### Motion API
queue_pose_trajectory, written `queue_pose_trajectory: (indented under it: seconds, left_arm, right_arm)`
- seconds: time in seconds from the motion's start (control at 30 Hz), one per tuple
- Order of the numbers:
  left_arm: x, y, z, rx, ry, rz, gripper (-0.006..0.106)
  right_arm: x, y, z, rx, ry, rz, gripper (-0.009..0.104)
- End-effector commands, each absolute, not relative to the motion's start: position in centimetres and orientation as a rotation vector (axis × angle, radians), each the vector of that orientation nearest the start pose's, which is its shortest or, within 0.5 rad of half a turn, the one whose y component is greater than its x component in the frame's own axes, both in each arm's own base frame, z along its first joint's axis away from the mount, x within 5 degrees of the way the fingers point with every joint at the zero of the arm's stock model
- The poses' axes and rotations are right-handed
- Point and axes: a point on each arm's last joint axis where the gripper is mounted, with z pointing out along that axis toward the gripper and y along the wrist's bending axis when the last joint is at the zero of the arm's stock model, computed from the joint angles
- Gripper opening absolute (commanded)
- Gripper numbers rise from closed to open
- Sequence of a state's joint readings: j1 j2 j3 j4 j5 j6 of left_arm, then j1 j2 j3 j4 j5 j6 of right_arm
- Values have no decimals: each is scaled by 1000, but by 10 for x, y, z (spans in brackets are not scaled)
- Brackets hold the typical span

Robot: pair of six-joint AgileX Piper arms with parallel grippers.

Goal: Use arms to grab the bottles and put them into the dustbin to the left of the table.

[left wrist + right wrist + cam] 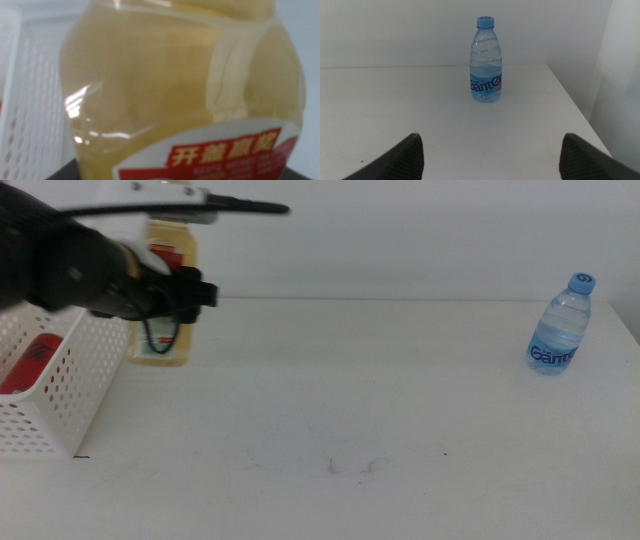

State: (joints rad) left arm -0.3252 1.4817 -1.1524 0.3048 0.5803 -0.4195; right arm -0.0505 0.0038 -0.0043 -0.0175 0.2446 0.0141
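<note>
1. Two black robot arms serve this wide white tabletop [350, 410], though only the left arm [60, 270] shows in the middle view, reaching in from the left side.
2. Its left tool [175, 295] is clamped on a yellow-liquid plastic bottle with a red and white label [170, 250], held above the tabletop's far left part, just beside the right wall of the basket.
3. From the left wrist view, that yellow-liquid bottle [185, 85] fills nearly the whole picture, its red label with white characters close to the camera; the perforated white wall shows behind it.
4. One white rectangular plastic basket with rows of small holes, the dustbin [60, 395], stands at the left edge, and a red soda can [32, 362] lies inside it.
5. Over on the far right of the tabletop, a clear water bottle with a blue cap and blue label [562, 325] stands upright, well apart from the basket.
6. Facing that water bottle [485, 60], the right tool [490, 155] has its two dark jaws spread wide and holds nothing.
</note>
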Motion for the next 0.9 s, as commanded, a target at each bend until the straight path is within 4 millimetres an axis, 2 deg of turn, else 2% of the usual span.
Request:
queue_pose_trajectory:
  seconds: [0.0,0.07,0.17,0.3,0.43,0.63,0.73,0.87]
  left_arm:
    - [303,-79,332,134,2337,-65,-2]
    - [301,-68,343,199,2391,-124,-2]
    - [306,-34,364,220,2425,-157,-2]
    - [307,23,380,74,2467,0,-2]
    - [307,59,388,-34,2453,73,-2]
    - [314,85,368,-19,2538,122,-2]
    - [327,93,352,-32,2564,128,-2]
    - [347,100,321,-2,2632,121,-2]
  right_arm:
    - [55,-4,192,44,1722,-57,88]
    - [55,-4,192,44,1722,-57,88]
    - [55,-4,192,44,1722,-57,88]
    - [55,-4,192,44,1722,-57,88]
    - [55,-4,192,44,1722,-57,88]
    - [55,-4,192,44,1722,-57,88]
    - [55,-4,192,44,1722,-57,88]
    - [55,-4,192,44,1722,-57,88]
